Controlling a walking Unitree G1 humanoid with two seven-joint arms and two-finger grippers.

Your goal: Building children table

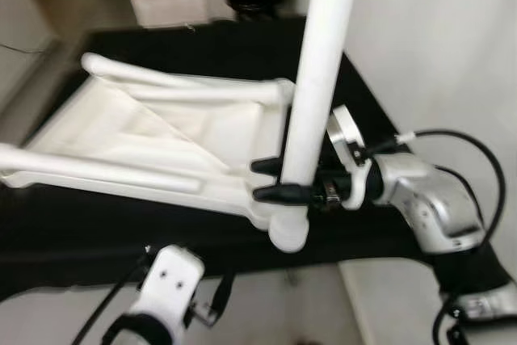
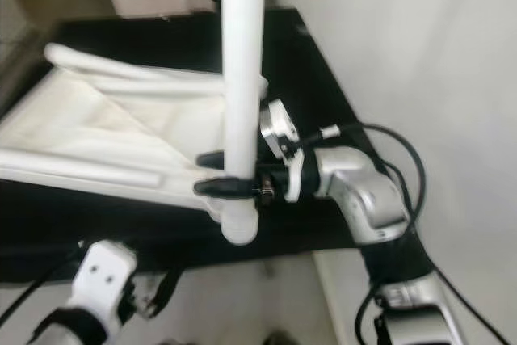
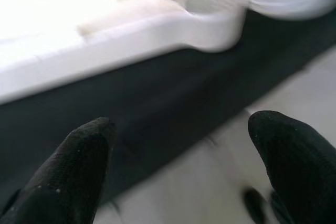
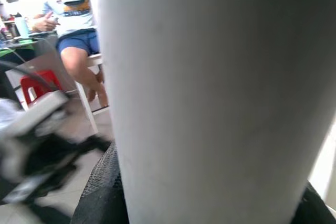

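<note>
Behind leg point(image 4: 210, 98): seated person point(image 4: 76, 30).

One white tabletop point(image 1: 153, 139), four white legs point(image 1: 319, 70), one person point(image 4: 76, 22).

The right claw point(image 1: 271, 179) reaches in from the right on a bent silver arm, its two black fingers point(image 1: 279, 193) closed around an upright white leg point(image 1: 319, 78). The left claw point(image 3: 178, 166) hangs low (fingers spread apart), its white wrist point(image 1: 166, 280) near the frame's bottom edge.
</note>
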